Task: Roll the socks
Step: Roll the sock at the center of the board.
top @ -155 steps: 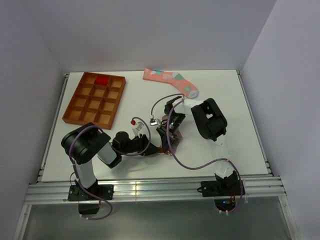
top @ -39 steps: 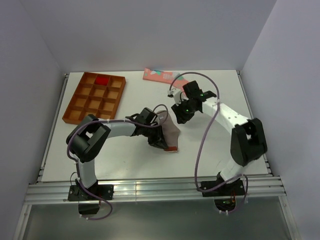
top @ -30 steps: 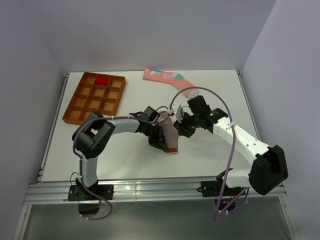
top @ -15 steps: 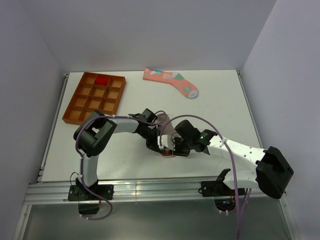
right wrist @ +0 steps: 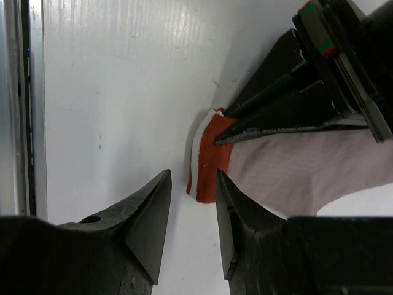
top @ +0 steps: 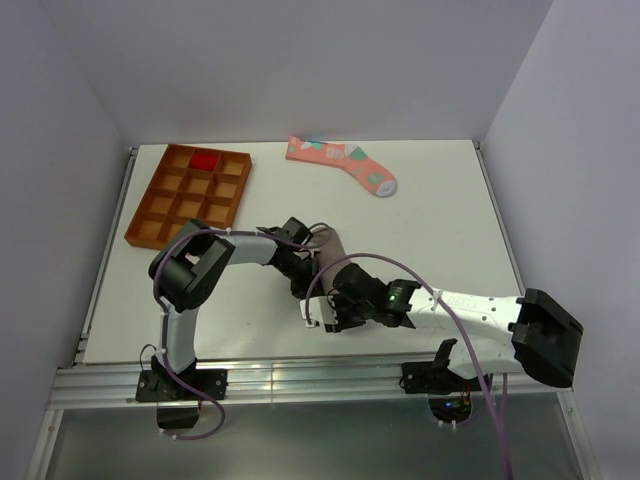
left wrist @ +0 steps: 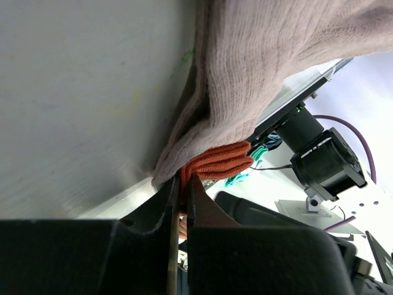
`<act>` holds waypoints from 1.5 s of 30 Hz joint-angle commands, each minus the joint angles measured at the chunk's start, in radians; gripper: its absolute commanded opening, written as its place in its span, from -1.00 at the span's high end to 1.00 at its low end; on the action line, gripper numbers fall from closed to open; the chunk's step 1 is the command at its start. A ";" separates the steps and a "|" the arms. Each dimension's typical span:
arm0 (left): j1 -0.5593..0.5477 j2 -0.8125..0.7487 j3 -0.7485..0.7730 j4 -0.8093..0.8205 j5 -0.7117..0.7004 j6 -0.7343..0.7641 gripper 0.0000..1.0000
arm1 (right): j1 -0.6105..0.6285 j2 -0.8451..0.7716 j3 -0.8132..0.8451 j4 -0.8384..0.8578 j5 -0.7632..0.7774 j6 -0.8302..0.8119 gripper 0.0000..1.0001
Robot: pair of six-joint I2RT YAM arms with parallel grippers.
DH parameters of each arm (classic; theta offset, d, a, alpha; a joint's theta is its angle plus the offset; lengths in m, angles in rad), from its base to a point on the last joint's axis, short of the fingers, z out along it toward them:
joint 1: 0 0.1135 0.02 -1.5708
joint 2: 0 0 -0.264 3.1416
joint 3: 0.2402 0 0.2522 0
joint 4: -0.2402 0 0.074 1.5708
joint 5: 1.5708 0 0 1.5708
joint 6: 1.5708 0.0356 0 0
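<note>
Within the clamped left pincer (left wrist: 183,182), cuff of the grey-brown sock (right wrist: 295,172); right pincer (right wrist: 193,178) parted just beside.

Bare table (right wrist: 110,92) flanks the sock cuff (right wrist: 206,178); left pincer (right wrist: 221,128) crowds its far side

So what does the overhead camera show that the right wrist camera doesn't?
Only the overhead view shows the salmon-pink sock lying near the table's far edge, and the compartment tray with a red sock in one far compartment.

Of the two, only the right wrist view shows the striped cuff close up. It is pinched in the shut left gripper, and the right gripper is open, with a finger on each side of the cuff's end.

Both show the grey-brown sock on the white table.
</note>
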 commanded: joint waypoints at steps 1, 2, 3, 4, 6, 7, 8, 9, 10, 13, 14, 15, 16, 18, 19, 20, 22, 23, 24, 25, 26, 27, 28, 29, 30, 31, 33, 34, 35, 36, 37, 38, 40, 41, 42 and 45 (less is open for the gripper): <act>0.005 0.005 0.022 -0.021 0.001 0.013 0.96 | 0.026 0.033 -0.003 0.074 0.039 -0.011 0.16; 0.005 0.004 0.022 -0.023 -0.001 0.013 0.96 | 0.032 0.044 0.001 0.077 0.041 -0.012 0.17; 0.003 0.002 0.022 -0.021 0.001 0.013 0.96 | 0.032 0.056 0.003 0.077 0.041 -0.014 0.17; 0.006 -0.001 0.024 -0.021 -0.001 0.011 0.96 | 0.033 0.064 0.003 0.084 0.040 -0.017 0.17; 0.008 -0.003 0.022 -0.026 -0.001 0.017 0.96 | 0.036 0.079 0.004 0.097 0.046 -0.018 0.17; 0.008 -0.004 0.022 -0.027 -0.001 0.019 0.96 | 0.036 0.086 0.004 0.101 0.050 -0.017 0.18; 0.009 -0.004 0.021 -0.030 -0.004 0.022 0.96 | 0.036 0.092 0.006 0.106 0.064 -0.015 0.19; 0.009 -0.006 0.021 -0.034 -0.001 0.024 0.96 | 0.036 0.104 0.006 0.117 0.070 -0.018 0.19; 0.009 -0.004 0.021 -0.034 0.001 0.027 0.96 | 0.036 0.110 0.004 0.121 0.073 -0.020 0.20; 0.009 -0.012 0.019 -0.035 -0.001 0.030 0.96 | 0.038 0.132 -0.002 0.133 0.079 -0.025 0.21; 0.009 -0.013 0.019 -0.034 0.002 0.030 0.95 | 0.038 0.142 -0.005 0.138 0.079 -0.025 0.22; 0.011 -0.018 0.019 -0.037 0.002 0.030 0.95 | 0.036 0.150 -0.005 0.146 0.082 -0.025 0.23; 0.011 -0.019 0.021 -0.040 0.001 0.031 0.95 | 0.036 0.155 -0.008 0.150 0.086 -0.023 0.24; 0.015 -0.026 0.025 -0.043 0.004 0.031 0.93 | 0.036 0.165 -0.014 0.155 0.087 -0.026 0.25; 0.017 -0.029 0.028 -0.046 0.004 0.036 0.92 | 0.036 0.167 -0.017 0.163 0.095 -0.023 0.25; 0.017 -0.030 0.031 -0.047 0.007 0.036 0.91 | 0.038 0.175 -0.020 0.167 0.101 -0.022 0.27; 0.018 -0.033 0.039 -0.053 0.007 0.040 0.88 | 0.038 0.179 -0.026 0.182 0.110 -0.025 0.27; 0.017 -0.035 0.041 -0.054 0.007 0.039 0.88 | 0.036 0.185 -0.029 0.187 0.112 -0.025 0.28; 0.018 -0.036 0.044 -0.052 0.012 0.039 0.87 | 0.036 0.190 -0.031 0.198 0.116 -0.023 0.28; 0.018 -0.036 0.044 -0.057 0.015 0.040 0.86 | 0.038 0.191 -0.036 0.202 0.119 -0.022 0.28; 0.017 -0.035 0.047 -0.063 0.015 0.043 0.85 | 0.038 0.202 -0.037 0.206 0.119 -0.022 0.29; 0.018 -0.033 0.050 -0.064 0.018 0.045 0.85 | 0.036 0.207 -0.039 0.207 0.130 -0.022 0.30; 0.017 -0.033 0.051 -0.063 0.024 0.050 0.84 | 0.036 0.211 -0.037 0.216 0.135 -0.019 0.31; 0.018 -0.033 0.051 -0.063 0.027 0.050 0.82 | 0.036 0.219 -0.039 0.221 0.136 -0.015 0.36; 0.017 -0.033 0.053 -0.064 0.028 0.051 0.81 | 0.035 0.222 -0.039 0.219 0.138 -0.014 0.37; 0.018 -0.036 0.051 -0.063 0.028 0.048 0.79 | 0.035 0.227 -0.031 0.213 0.136 -0.011 0.40; 0.017 -0.041 0.048 -0.058 0.033 0.050 0.75 | 0.033 0.237 -0.020 0.190 0.125 0.008 0.50; 0.018 -0.041 0.047 -0.055 0.035 0.050 0.72 | 0.030 0.239 -0.010 0.184 0.118 0.012 0.62; 0.017 -0.047 0.045 -0.052 0.032 0.048 0.70 | 0.027 0.241 -0.003 0.175 0.110 0.018 0.69; 0.018 -0.055 0.038 -0.044 0.030 0.045 0.66 | 0.021 0.241 0.001 0.152 0.090 0.020 0.75; 0.018 -0.058 0.031 -0.038 0.028 0.036 0.59 | 0.010 0.239 0.012 0.141 0.076 0.023 0.82; 0.018 -0.064 0.022 -0.032 0.018 0.031 0.56 | 0.003 0.236 0.020 0.127 0.060 0.024 0.83; 0.021 -0.087 0.005 -0.005 0.001 0.005 0.43 | -0.025 0.231 0.039 0.082 0.000 0.026 0.84; 0.023 -0.099 -0.017 0.012 -0.022 -0.010 0.36 | -0.036 0.224 0.049 0.060 -0.029 0.024 0.85; 0.029 -0.128 -0.028 0.041 -0.030 -0.028 0.32 | -0.048 0.221 0.058 0.017 -0.055 0.024 0.85; 0.034 -0.185 -0.048 0.097 -0.103 -0.073 0.22 | -0.108 0.213 0.108 -0.076 -0.175 0.012 0.85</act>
